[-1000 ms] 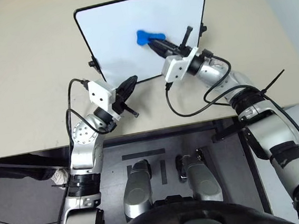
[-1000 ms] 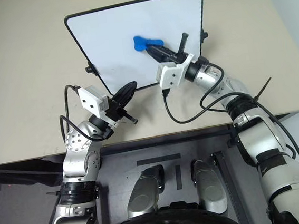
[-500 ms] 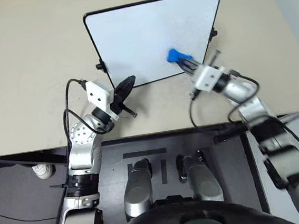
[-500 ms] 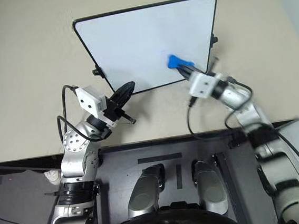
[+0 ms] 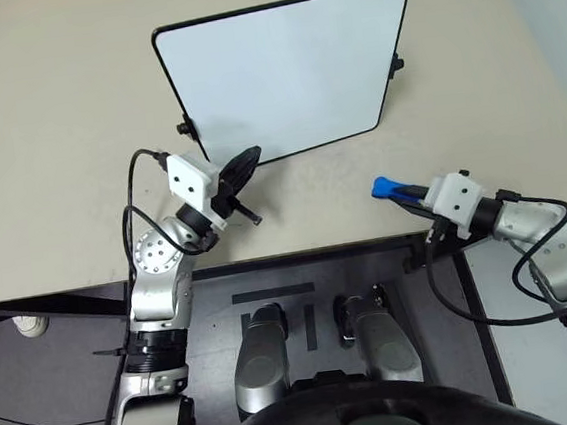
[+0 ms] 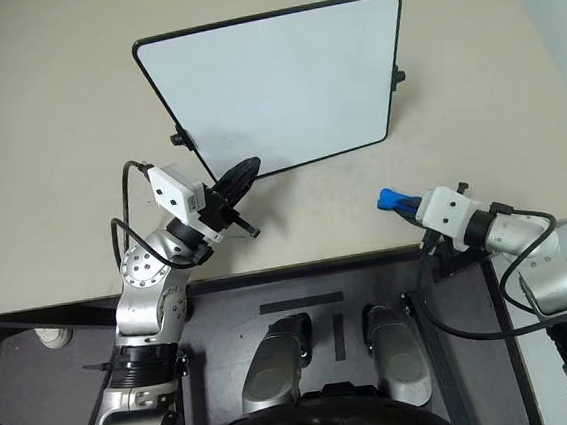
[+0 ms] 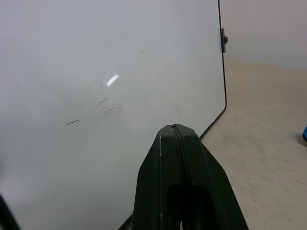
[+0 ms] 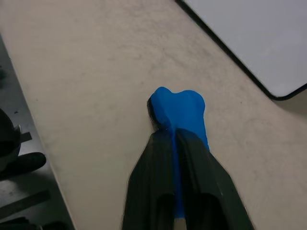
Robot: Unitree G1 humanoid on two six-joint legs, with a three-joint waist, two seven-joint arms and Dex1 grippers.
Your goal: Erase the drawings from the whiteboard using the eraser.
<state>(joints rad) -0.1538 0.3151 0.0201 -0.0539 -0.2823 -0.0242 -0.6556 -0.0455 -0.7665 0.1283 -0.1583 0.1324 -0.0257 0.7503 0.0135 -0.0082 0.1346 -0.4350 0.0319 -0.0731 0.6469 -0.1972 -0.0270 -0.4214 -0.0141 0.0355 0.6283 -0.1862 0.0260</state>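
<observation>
Right end effector [image 5: 399, 190] pinches the eraser [image 5: 385, 186] over the beige table [image 5: 56, 144] (whiteboard [image 5: 285, 72] wiped clean).

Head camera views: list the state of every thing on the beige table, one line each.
White rounded whiteboard with thin black frame: upright on the table, no blue drawing visible, only faint marks.
Small bright blue eraser: between the right gripper's fingers, off the board, near the table's front edge.
Left gripper: shut, empty, at the board's near corner.
</observation>
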